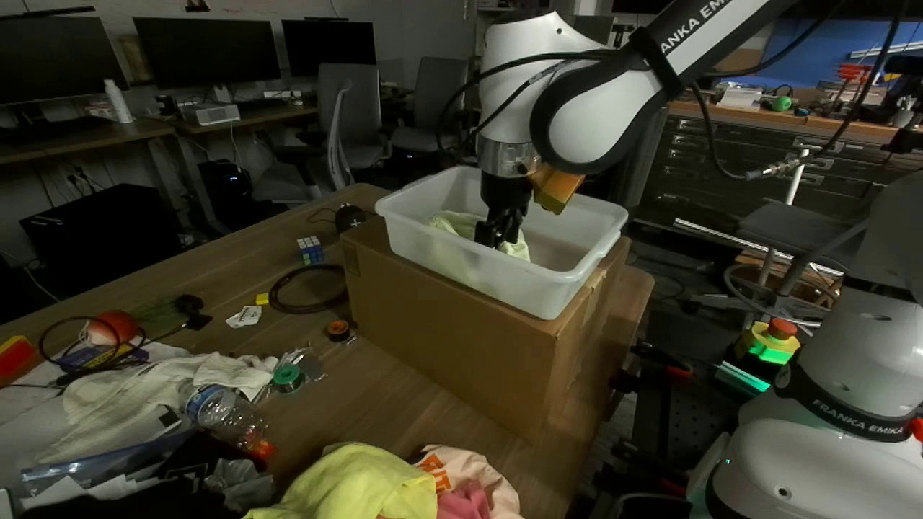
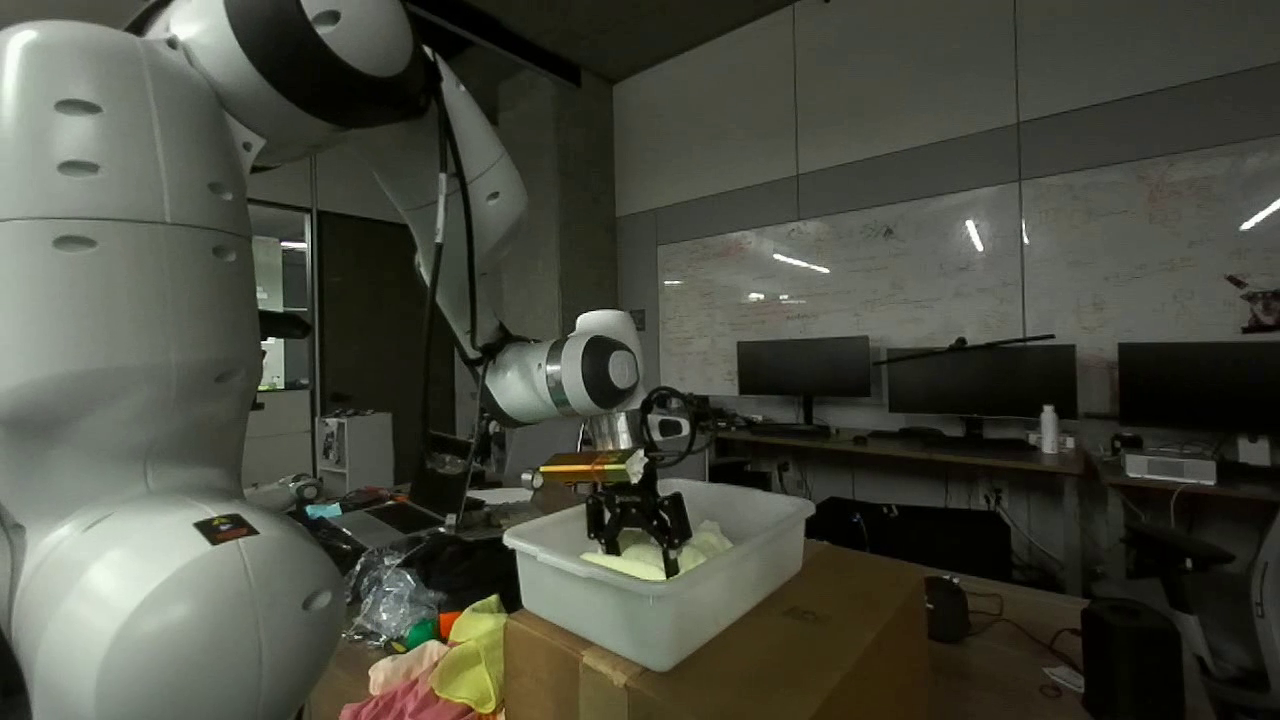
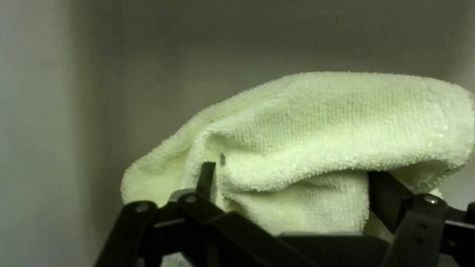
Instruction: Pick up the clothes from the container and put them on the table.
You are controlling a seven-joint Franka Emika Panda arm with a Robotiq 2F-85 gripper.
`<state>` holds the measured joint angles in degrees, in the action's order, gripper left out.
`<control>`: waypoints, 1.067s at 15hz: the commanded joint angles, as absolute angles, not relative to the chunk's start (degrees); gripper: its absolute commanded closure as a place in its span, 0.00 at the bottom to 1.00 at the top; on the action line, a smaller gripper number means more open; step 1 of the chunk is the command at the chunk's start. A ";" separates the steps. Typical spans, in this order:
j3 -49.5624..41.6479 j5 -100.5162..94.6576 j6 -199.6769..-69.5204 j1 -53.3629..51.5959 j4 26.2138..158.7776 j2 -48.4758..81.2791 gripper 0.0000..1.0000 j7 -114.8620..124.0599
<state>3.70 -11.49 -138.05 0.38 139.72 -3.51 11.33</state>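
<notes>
A pale yellow-green cloth lies crumpled in the white plastic container. The cloth and container also show in an exterior view. My gripper points down inside the container, at the cloth; it also shows in an exterior view. In the wrist view the fingers stand wide apart, with folds of the cloth between and around them. The right fingertip is partly hidden under a fold. A yellow cloth and a pink cloth lie on the wooden table.
The container stands on a cardboard box on the table. A plastic bottle, a white cloth, a green tape roll, a cable coil and a puzzle cube lie on the table. The container's walls surround the gripper.
</notes>
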 commanded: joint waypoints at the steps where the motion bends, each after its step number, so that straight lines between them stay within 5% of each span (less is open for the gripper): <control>1: 2.83 -13.91 -139.64 0.39 138.44 -1.81 0.13 12.60; 5: 2.62 -13.82 -140.41 0.34 138.52 -1.90 0.51 13.15; 10: 2.49 -12.39 -141.67 0.31 138.99 -3.18 0.87 13.82; 13: 2.26 -11.80 -143.03 0.45 139.46 -4.45 0.98 14.84; 16: 2.05 -10.57 -144.64 0.57 139.91 -5.88 0.93 15.61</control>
<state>2.79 -12.08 -142.46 0.54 139.29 -3.70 14.93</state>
